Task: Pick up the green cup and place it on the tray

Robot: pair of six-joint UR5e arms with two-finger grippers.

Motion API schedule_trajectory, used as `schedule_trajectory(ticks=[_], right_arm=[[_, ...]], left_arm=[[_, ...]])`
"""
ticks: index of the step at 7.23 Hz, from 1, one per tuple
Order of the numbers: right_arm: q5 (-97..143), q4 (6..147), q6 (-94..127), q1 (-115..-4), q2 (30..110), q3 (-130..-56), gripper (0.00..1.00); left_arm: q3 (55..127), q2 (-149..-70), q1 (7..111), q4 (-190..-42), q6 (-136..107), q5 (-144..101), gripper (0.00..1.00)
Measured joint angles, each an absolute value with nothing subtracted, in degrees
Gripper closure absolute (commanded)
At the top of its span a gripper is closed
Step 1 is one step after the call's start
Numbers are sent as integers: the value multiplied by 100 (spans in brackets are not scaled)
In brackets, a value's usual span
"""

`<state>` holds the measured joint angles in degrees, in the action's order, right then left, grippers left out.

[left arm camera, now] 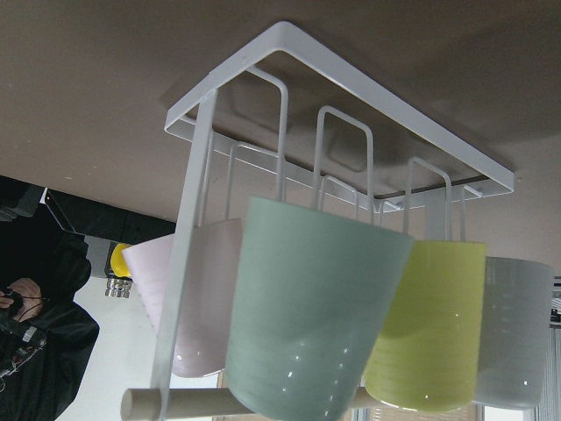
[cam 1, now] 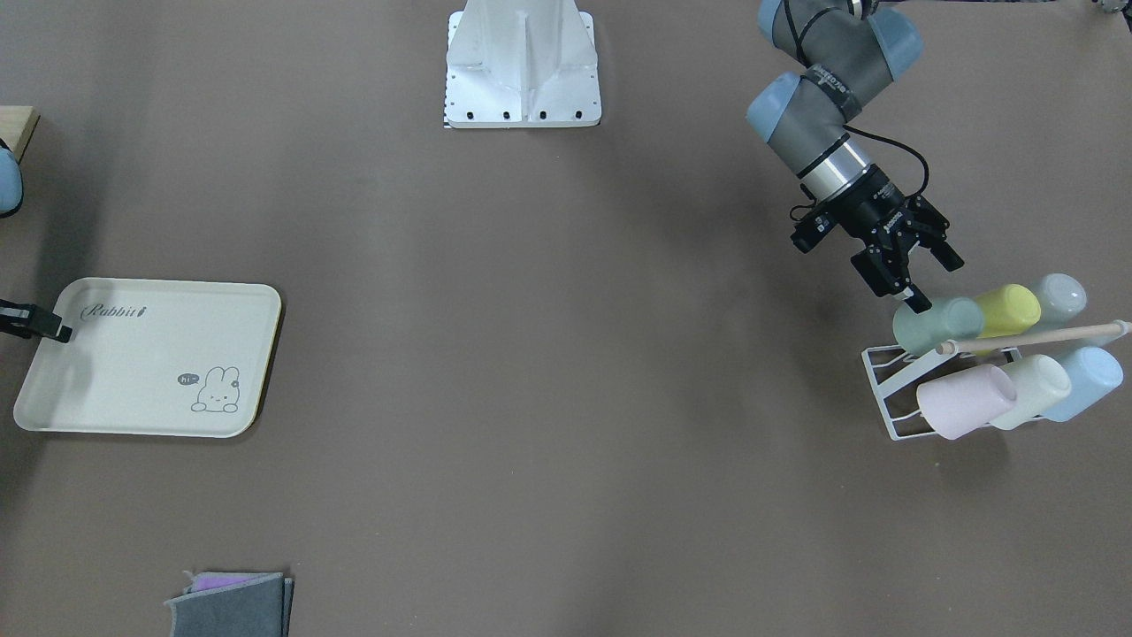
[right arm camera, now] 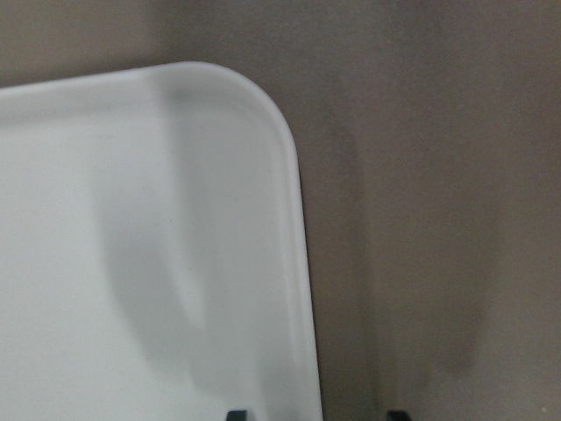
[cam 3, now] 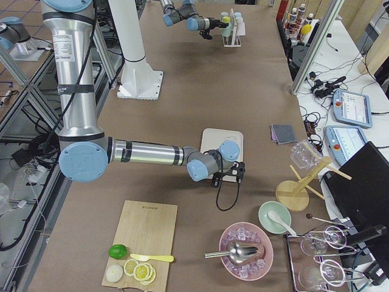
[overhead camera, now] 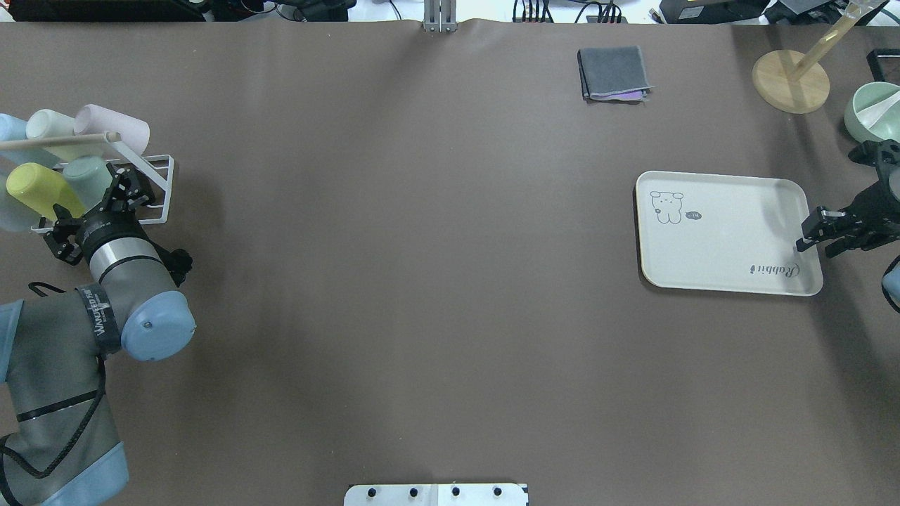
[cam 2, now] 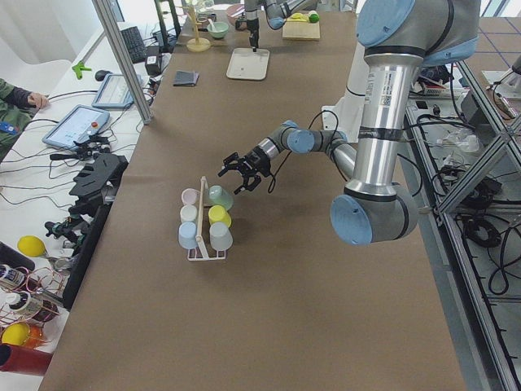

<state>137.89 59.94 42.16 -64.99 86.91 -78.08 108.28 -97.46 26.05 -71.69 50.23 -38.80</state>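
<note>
Your left pincer (cam 1: 933, 281) is released, with the green cup (cam 1: 937, 323) straight ahead, tilted base-first because the rack (left arm camera: 394, 99) pegs it.

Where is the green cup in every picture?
Front-facing: green cup right side, on the white wire rack.
Overhead: cup far left.
Exterior left: cup middle-left.
Exterior right: top, too small to pick out.
Left wrist: cup centre, huge.
Right wrist: not there.
Shared landmark: that rack.

Arms outstretched; left gripper (cam 1: 934, 283) fingers spread, tilted down; right gripper (overhead camera: 807, 232) fingers apart.
</note>
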Motion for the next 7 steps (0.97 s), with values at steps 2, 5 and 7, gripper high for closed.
schedule_trajectory(ticks=[2, 5, 7], right_arm=[[13805, 5989, 4210, -6504, 8706, -7806, 100], [13824, 5981, 4191, -6516, 8741, -7822, 100], [14057, 5984, 4132, -6617, 8702, -7889, 100]], left_arm=[[10501, -9717, 2528, -7797, 5608, -3832, 2], [10237, -9712, 2507, -8489, 6306, -3801, 2], [10078, -9697, 2506, -8772, 6458, -3708, 2]])
